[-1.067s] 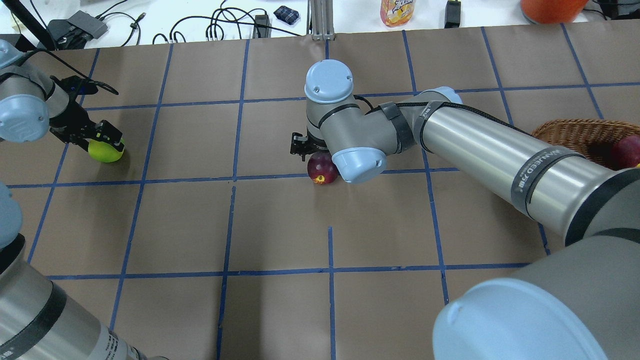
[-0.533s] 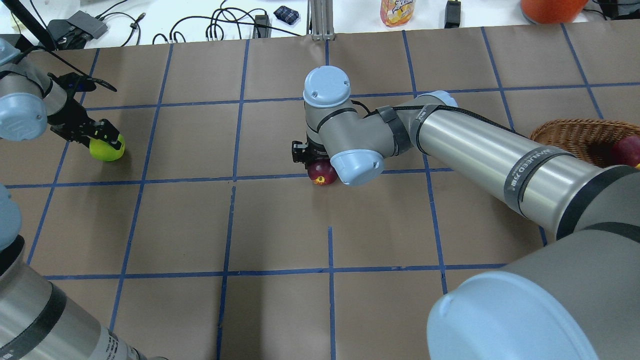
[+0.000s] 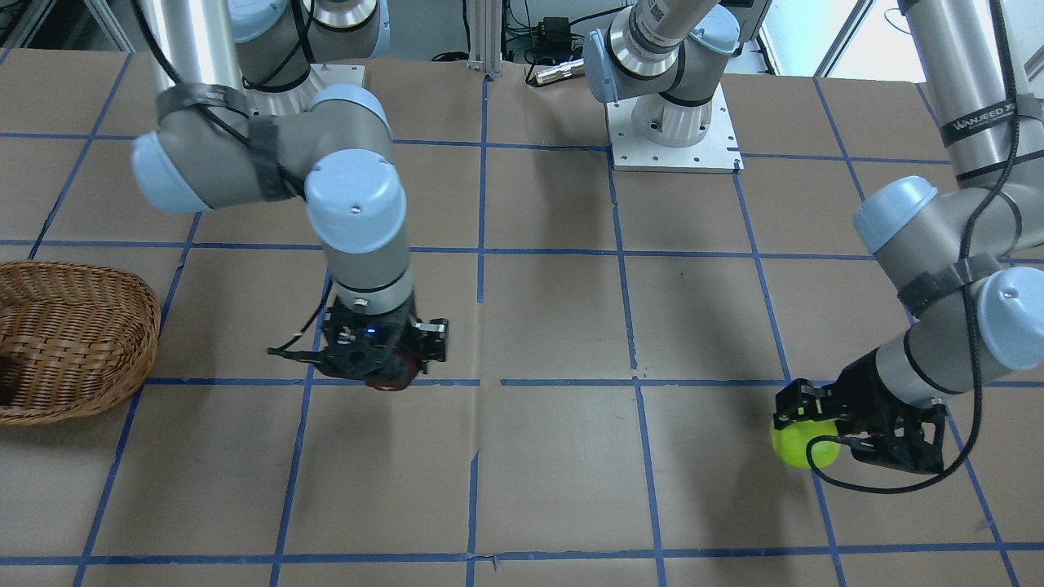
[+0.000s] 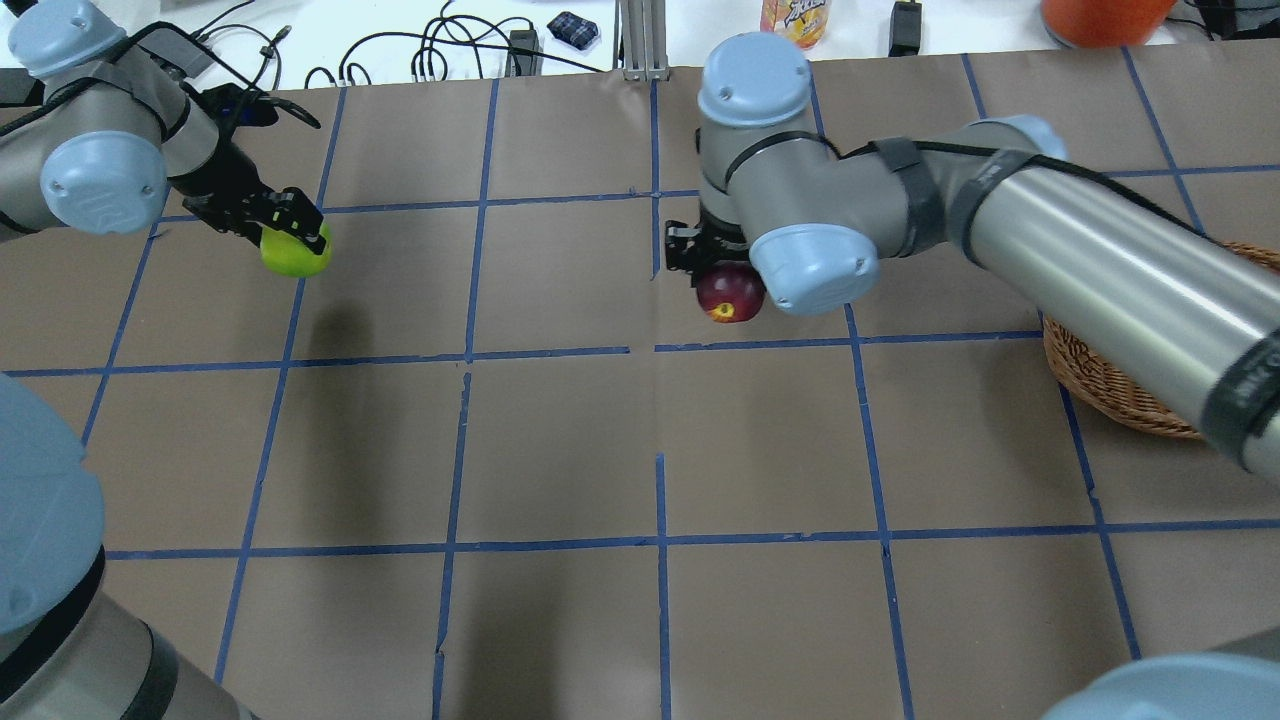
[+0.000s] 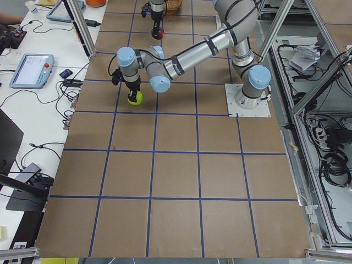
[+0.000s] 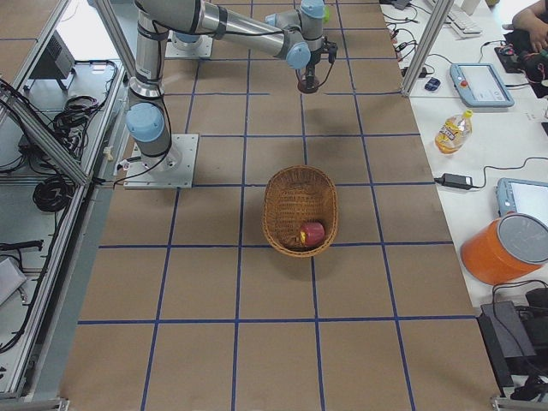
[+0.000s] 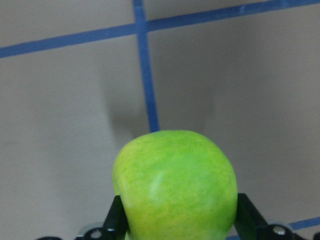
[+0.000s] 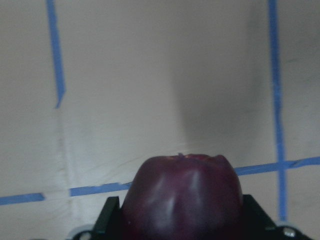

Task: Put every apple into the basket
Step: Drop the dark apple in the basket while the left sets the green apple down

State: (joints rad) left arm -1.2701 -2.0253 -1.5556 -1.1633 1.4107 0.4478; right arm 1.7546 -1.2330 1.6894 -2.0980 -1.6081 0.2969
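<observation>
The desk (image 4: 560,450) is covered in brown paper, matt, with faint creases and seams, and gridded with smooth blue tape lines (image 4: 663,600). The lime green round apple (image 7: 175,185) has a smooth, waxy skin with fine speckling and a soft highlight. The jaws of the left gripper (image 7: 181,220) against it look like matt black plastic. The dark maroon round apple (image 8: 182,195) is smooth with a dull sheen, between the equally matt black jaws of the right gripper (image 8: 182,217). The oval tan woven wicker basket (image 3: 81,350) is rough and ribbed. The right arm (image 4: 1100,250) is a satin silver metal tube with glossy pale blue joint caps (image 4: 815,268).
</observation>
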